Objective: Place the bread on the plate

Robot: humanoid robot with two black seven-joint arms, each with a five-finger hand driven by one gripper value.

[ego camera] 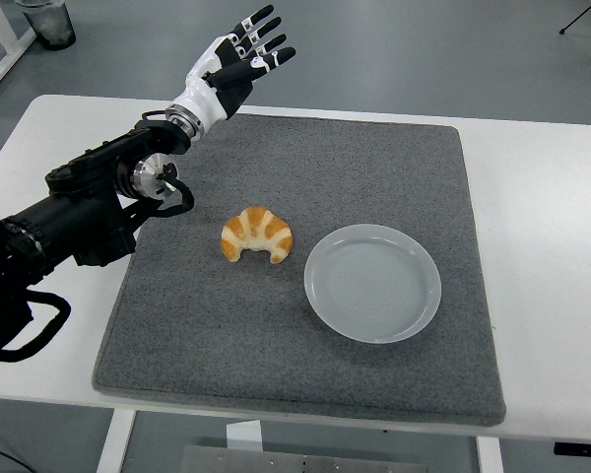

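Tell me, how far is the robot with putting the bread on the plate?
Nothing looks done: the croissant lies on the grey mat, left of the empty plate. The left robot hand hovers open above the mat's far edge, holding nothing. Reaching, grasping and placing remain.

A white table (542,197) carries one thing directly — a grey mat (305,374).

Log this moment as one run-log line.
left hand: open, raised over mat's far-left edge | croissant: on mat, untouched | plate: empty
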